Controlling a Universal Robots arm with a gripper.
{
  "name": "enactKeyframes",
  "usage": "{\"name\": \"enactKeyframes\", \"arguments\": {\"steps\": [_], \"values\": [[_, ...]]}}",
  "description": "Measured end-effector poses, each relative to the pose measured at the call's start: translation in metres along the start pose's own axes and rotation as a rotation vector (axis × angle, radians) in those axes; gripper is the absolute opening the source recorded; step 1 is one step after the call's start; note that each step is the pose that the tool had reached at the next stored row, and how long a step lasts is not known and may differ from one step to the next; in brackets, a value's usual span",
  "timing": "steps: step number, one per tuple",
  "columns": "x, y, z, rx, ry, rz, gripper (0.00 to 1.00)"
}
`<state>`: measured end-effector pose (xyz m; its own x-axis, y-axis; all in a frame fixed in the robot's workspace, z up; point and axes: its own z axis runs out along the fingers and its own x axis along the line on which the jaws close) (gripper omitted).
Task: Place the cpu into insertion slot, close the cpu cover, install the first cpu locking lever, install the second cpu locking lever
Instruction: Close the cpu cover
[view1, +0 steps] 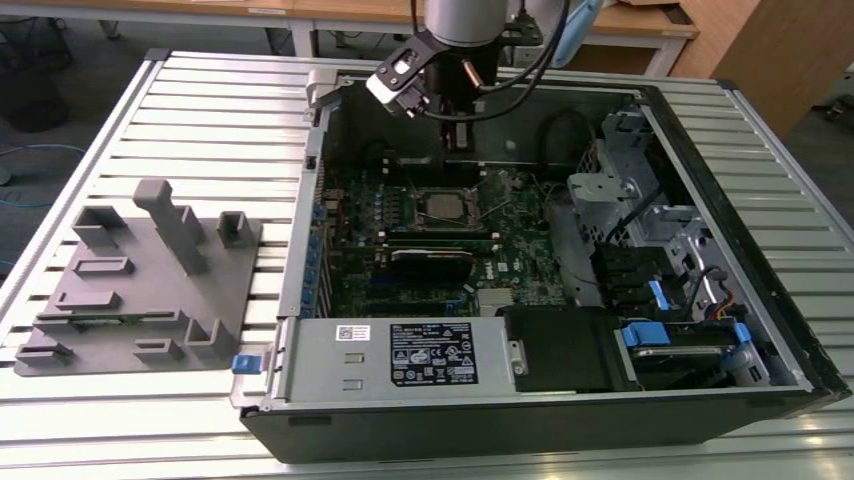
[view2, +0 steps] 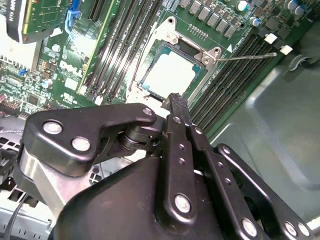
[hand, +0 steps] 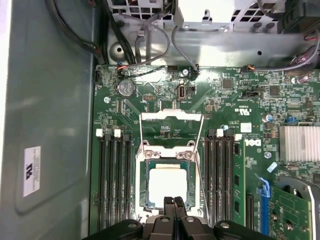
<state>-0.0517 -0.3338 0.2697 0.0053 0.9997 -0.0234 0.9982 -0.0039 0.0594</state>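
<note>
Trouble, as I am reading it from where I am standing, is lying in how tightly everything is crowding the socket. The cpu (hand: 167, 185) is lying flat in the insertion slot (hand: 143, 176), bright top up. It is looking level to me, but if one corner is riding proud, any metal pressing down on it is going to be bending the contacts beneath.

The cpu cover (hand: 171, 116) is looking raised, a thin silver frame standing at the edge of the socket opposite the gripper rather than lying over the chip, though I am not seeing that for certain. A thin wire lever (view2: 250, 56) is sticking out sideways over the memory slots (view2: 235, 75). It is looking springy, so a glancing push is likely to be sending it off the fingers or snapping it across the green board.

The gripper (hand: 174, 201) is hanging inside the open computer case (view1: 534, 440), which is sitting on the slatted table (view1: 174, 420). Its two black fingers are pressed together with nothing between them, the tips hovering just over the socket edge nearest them. Whether they are touching the rim, I am not able to tell.
</note>
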Motion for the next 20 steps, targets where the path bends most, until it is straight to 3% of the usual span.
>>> {"name": "enactKeyframes", "arguments": {"steps": [5, 9, 20], "values": [[0.0, 0.0003, -0.0027, 0.0004, 0.0003, 0.0, 0.11], [0.0, 0.0058, -0.0024, 0.0005, 0.0002, 0.0, 0.11], [0.0002, 0.0462, 0.0002, 0.0007, 0.0003, 0.0, 0.11]]}}
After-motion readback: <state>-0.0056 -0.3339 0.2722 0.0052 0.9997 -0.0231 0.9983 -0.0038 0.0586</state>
